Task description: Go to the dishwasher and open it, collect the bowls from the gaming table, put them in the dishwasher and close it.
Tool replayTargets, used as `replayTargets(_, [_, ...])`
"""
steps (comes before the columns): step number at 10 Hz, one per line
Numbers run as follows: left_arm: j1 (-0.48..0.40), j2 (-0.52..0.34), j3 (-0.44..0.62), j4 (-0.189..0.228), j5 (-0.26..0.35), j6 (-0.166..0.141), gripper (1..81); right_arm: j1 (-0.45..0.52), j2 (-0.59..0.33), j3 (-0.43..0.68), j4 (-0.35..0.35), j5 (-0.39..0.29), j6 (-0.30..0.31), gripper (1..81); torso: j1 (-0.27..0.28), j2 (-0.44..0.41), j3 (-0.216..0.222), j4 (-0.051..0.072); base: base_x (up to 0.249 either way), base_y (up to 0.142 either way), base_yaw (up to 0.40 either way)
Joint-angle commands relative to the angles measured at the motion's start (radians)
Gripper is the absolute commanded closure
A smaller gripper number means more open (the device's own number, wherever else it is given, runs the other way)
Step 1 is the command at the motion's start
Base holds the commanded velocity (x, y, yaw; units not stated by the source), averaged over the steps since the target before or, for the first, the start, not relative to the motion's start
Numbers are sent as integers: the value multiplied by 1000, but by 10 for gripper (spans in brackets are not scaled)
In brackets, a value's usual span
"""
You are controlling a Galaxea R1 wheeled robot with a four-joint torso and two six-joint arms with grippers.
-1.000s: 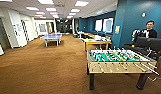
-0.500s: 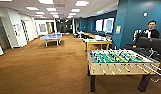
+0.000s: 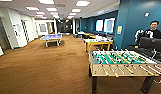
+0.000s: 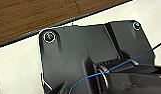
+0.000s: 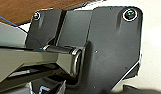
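- The room was a long open office hall with a brown carpet [image 3: 41, 70], white walls on the left, a teal wall [image 3: 141, 20] on the right and rows of bright ceiling panels [image 3: 82, 3].
- Near at hand on the right stood a foosball table [image 3: 121, 62] with a green field, pale wooden sides, rods with handles and dark legs.
- Beyond it stood the gaming table [image 3: 97, 42], with a white top on a yellow frame and legs. Small things lay on its surface, too blurred to tell whether they were bowls.
- Far down the hall on the left stood a blue table-tennis table [image 3: 51, 37], well apart from the other tables.
- A person [image 3: 152, 31] in dark clothes stood at the right edge, behind the foosball table, with a dark monitor [image 3: 151, 43] just in front.
- A yellowish sign [image 3: 119, 29] hung on the teal wall; its writing could not be read.
- The carpet between the camera and the yellow-framed table lay open to the left of the foosball table.
- The left wrist view showed the robot's dark plate over a white panel [image 4: 16, 67], with a strip of brown wood-like surface [image 4: 33, 12] and a thin blue cable [image 4: 116, 67] across the plate.
- The right wrist view showed the same kind of plate and a jointed bar.
- I cannot tell the state of either end effector.
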State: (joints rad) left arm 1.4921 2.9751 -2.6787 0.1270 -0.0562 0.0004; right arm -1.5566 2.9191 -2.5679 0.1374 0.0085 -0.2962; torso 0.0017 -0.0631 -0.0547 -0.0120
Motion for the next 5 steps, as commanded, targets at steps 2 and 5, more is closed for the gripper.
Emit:
replayTargets(2, [-55,-4,0,-3,45,6,10,46,-12,3,-7,-53,-4,10,-1,0,0,0,109,0,0])
replayTargets(5, [-55,-4,0,-3,45,7,10,43,-12,3,-7,-50,-4,10,-1,0,0,0,120,0,0])
